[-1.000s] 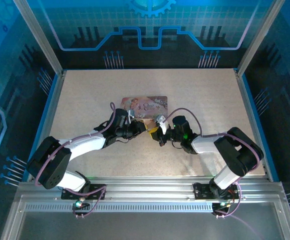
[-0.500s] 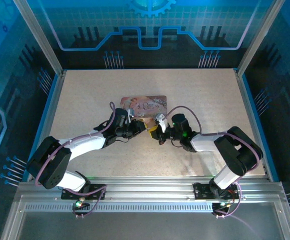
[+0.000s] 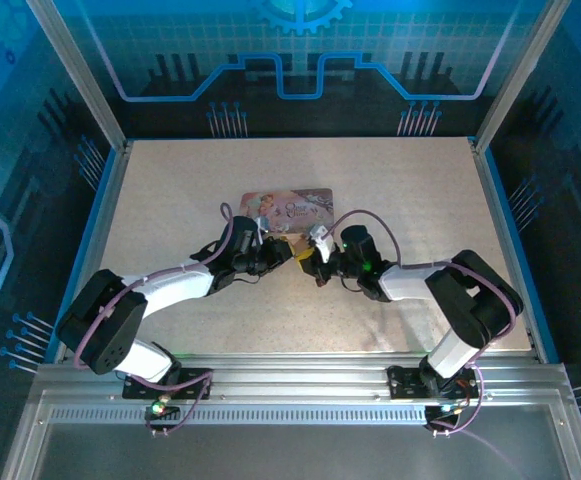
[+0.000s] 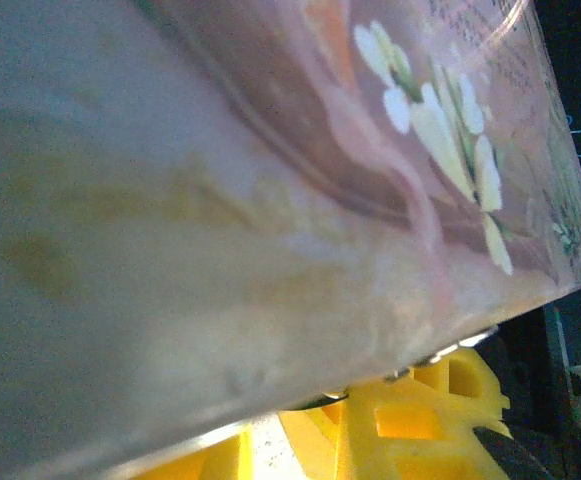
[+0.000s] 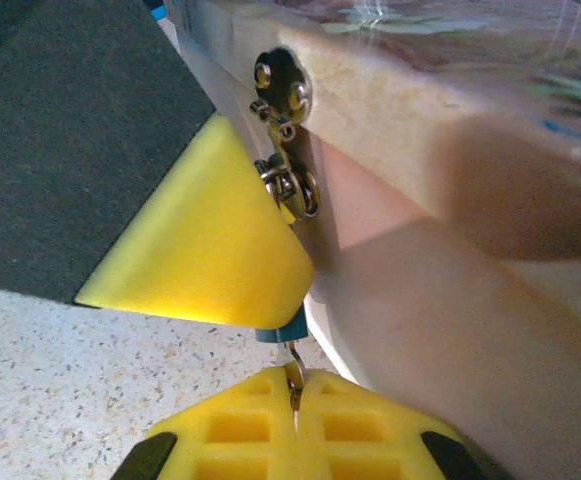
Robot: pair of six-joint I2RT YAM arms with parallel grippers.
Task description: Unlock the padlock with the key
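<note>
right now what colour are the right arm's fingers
The right fingers are bright yellow; the right wrist view shows them best.

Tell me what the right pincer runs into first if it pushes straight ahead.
Likely the small blue padlock just beyond the right pincer and its key, below the tin's clasp; depth is unclear.

Speckled beige tabletop [image 3: 170, 180] inside aluminium-framed enclosure [image 3: 75, 72], blue circuit-pattern back wall [image 3: 300, 60], cool blue light.

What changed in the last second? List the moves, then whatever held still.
The right tool, shut on a thin silvery metal key, edged left and slightly farther from the bases, toward the pink illustrated rectangular tin. Nothing was grabbed or released. The tin shifted slightly left and away from the bases; the left tool stayed put.
</note>
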